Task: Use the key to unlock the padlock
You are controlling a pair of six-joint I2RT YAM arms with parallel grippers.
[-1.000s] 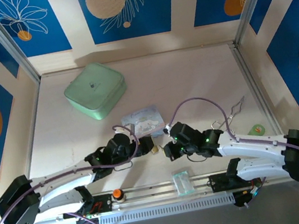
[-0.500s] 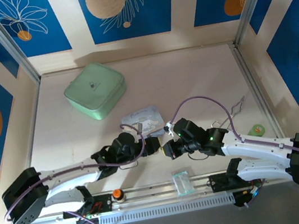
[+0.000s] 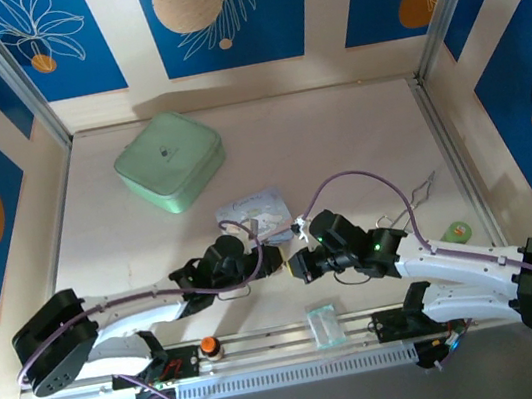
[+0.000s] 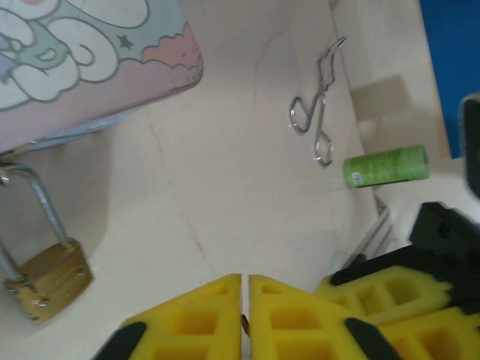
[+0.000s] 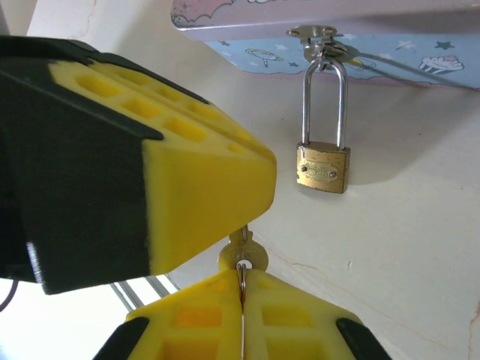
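Note:
The small brass padlock [image 5: 322, 169] hangs by its silver shackle from the hasp of the pastel-blue cartoon tin [image 5: 420, 49], resting on the table; it also lies at the lower left in the left wrist view [image 4: 49, 279]. My right gripper [image 5: 241, 274] is shut on the ring of the key [image 5: 242, 255], whose brass head stands just above its fingertips. The key's blade runs up behind my left gripper's fingers [image 5: 202, 191]. My left gripper [image 4: 245, 279] is shut, with a brass sliver in its slit. The two grippers meet tip to tip in front of the tin [image 3: 253, 210].
A mint-green case [image 3: 169, 161] sits at the back left. A bent wire piece with loops [image 4: 319, 112] and a green roll [image 4: 386, 165] lie to the right. A small clear box [image 3: 324, 322] rests on the front rail.
My left arm has reached rightward until its fingers meet the right gripper's. The right gripper rose slightly and has stayed put since.

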